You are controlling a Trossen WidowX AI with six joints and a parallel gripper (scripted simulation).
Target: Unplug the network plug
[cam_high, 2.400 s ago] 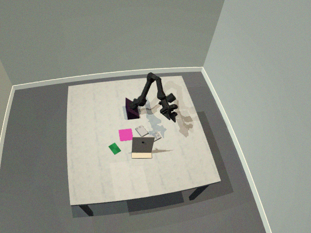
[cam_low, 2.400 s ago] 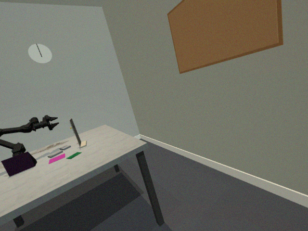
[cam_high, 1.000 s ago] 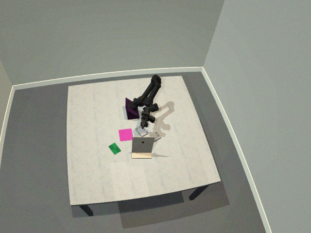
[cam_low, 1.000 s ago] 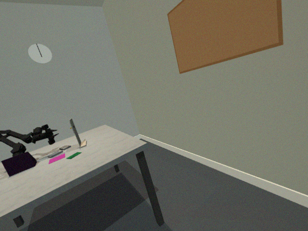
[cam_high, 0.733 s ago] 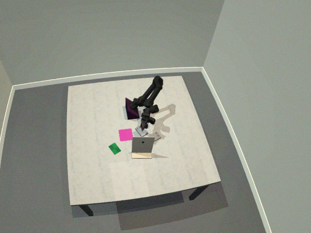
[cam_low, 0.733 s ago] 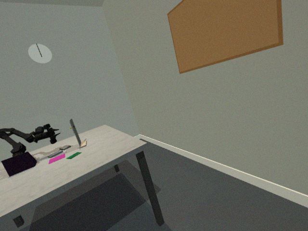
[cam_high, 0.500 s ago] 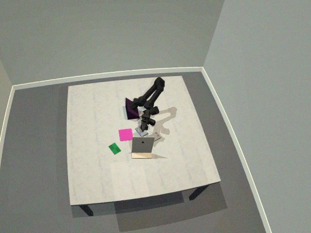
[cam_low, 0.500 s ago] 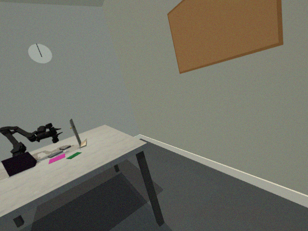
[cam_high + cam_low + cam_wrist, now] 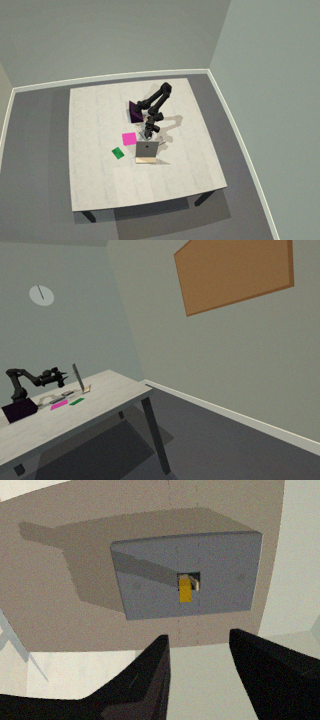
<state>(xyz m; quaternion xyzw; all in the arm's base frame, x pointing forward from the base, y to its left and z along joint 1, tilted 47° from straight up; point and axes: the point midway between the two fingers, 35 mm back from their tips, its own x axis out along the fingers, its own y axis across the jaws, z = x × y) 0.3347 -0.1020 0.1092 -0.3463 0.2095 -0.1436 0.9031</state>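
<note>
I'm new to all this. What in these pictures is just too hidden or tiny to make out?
- Thin tab on the plug: wrist view, too small and blurred to tell apart.
- Plug in the top view: only a dark speck on the panel.
- Gripper fingertips: top view, too small.
- Flat grey pieces: exterior view, too small to identify.

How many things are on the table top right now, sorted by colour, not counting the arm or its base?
Pink: 1, flat square
Green: 1, flat rectangle
Grey: 3, upright panel and two flat pieces
Yellow: 1, plug in the panel's socket
Tan: 1, panel's foot
Purple: 1, dark boxy thing
Total: 8
The hand is partly open, holds nothing and sits short of the plug.
</note>
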